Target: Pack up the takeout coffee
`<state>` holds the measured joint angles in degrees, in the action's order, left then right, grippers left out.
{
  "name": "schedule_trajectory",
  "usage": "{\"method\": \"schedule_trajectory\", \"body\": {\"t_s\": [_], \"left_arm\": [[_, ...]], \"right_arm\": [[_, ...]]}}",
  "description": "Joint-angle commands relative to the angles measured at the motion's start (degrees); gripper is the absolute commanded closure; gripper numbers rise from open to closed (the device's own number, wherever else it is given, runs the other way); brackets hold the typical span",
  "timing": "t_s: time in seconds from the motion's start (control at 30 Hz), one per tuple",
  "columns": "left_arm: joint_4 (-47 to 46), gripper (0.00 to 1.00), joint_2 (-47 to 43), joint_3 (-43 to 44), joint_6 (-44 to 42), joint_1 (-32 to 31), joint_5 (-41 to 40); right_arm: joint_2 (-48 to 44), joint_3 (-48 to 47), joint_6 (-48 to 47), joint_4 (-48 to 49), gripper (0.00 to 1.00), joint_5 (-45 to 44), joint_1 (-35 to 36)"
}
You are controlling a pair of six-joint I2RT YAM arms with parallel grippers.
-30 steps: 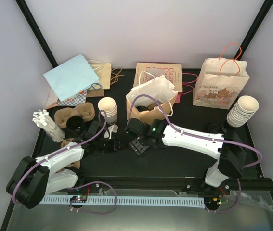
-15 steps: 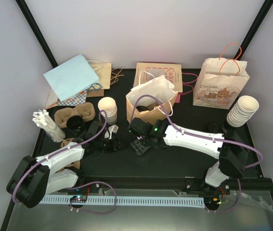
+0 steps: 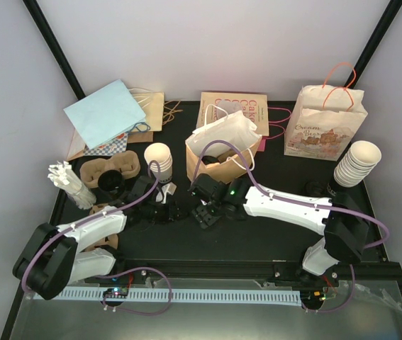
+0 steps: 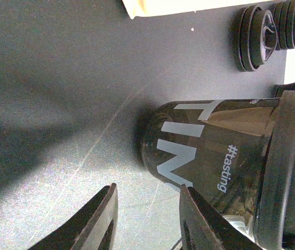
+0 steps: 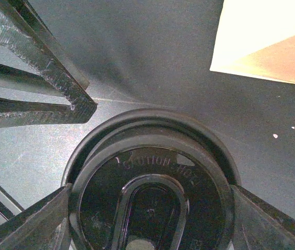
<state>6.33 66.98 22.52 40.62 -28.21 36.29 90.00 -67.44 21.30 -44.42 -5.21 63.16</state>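
Right gripper [image 5: 150,190] pinches black lid [image 5: 137,156] by the rim; lift crooked and you could drop it. Left gripper [image 4: 148,191] narrow, empty.

Dark cup [image 4: 204,156] with white printed letters, standing upright on the black table [image 5: 152,62] just beside the paper bag [image 5: 272,41]; closed with a round black lid [image 5: 150,190], raised oval in its middle.

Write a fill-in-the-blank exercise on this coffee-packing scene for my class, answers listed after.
The round lid between the right gripper's jaws is ____. The left gripper's jaws stand ____, holding nothing. The stack of cream cups stands at the table's ____ edge. The white printed bag behind it has ____ handles.
Answers: black; open; right; orange.
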Motion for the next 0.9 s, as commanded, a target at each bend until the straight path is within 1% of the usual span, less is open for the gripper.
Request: {"method": "schedule_trajectory", "body": {"t_s": [0.0, 0.4, 0.7, 0.87], "left_arm": [[-1.82, 0.66, 0.67, 2.49, -0.56, -0.27, 1.43], [-7.75, 0.65, 4.37, 2.79, 3.78, -3.21, 3.15], [-10.51, 0.65, 6.06, 2.52, 6.26, -4.96, 2.85], [-10.41, 0.65, 6.06, 3.04, 6.19, -5.37, 2.72]], "right_arm": [[-0.55, 2.38, 0.1, 1.15, 0.22, 0.53, -0.49], [-3.16, 6.3, -0.66, 4.18, 0.22, -1.84, -0.41], [-5.17, 11.43, -2.3, 8.96, 0.22, -0.65, 0.34], [-2.81, 9.92, -2.02, 6.95, 0.22, -1.9, 0.31]]}}
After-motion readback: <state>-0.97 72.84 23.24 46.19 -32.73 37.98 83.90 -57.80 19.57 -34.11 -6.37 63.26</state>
